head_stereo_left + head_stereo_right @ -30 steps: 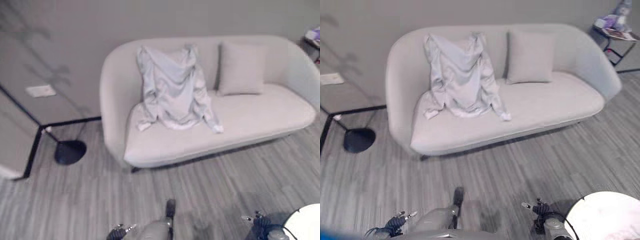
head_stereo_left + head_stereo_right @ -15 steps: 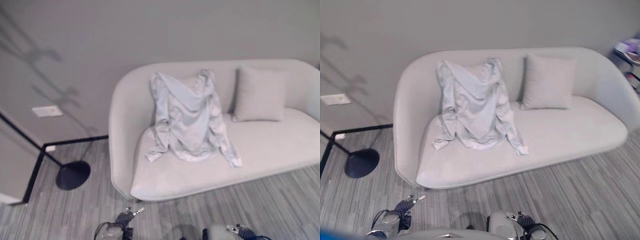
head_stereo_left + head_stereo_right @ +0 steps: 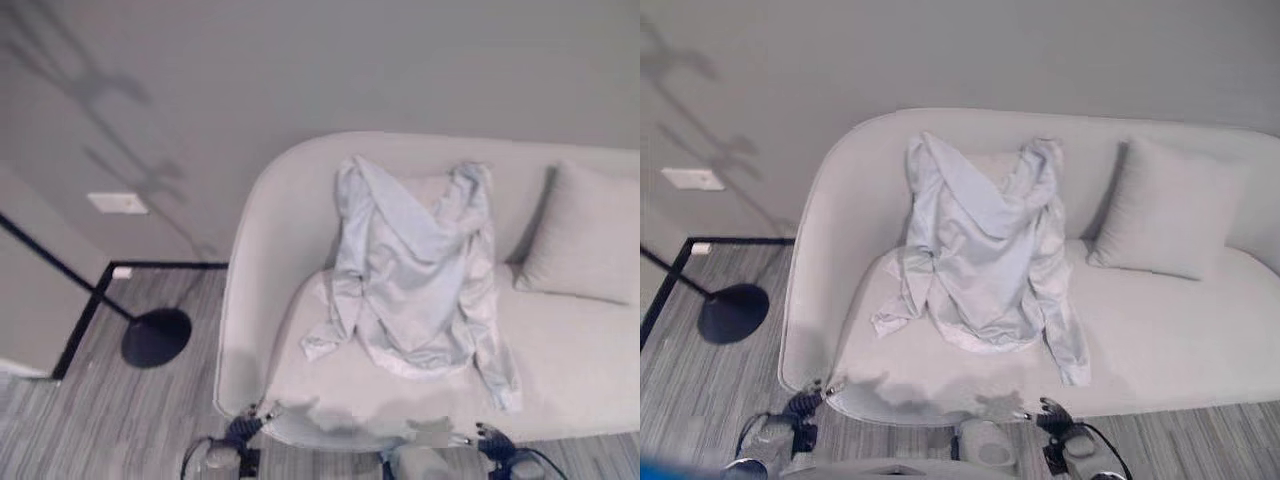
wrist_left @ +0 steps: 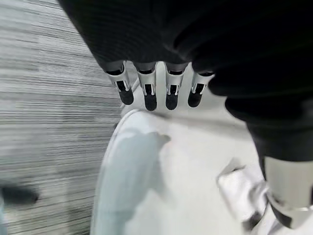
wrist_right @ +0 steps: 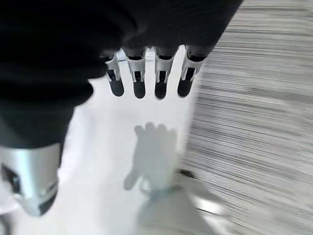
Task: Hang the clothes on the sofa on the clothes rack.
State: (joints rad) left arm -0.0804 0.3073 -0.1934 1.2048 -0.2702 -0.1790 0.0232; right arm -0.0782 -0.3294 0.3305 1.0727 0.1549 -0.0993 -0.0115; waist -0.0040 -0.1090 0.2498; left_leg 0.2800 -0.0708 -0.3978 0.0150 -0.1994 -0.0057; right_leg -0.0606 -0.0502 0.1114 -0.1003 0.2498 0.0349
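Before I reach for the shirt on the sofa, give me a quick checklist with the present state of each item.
1. Shirt in view, draped over the sofa backrest and seat: ok.
2. Left hand free, fingers straight, holding nothing: ok.
3. Right hand free, fingers straight, holding nothing: ok.
4. Both hands over the sofa's front edge, neither touching the shirt: ok.
5. Cushion lies apart from the shirt, not in the way: ok.
6. Clothes rack ready to take the shirt: cannot tell.
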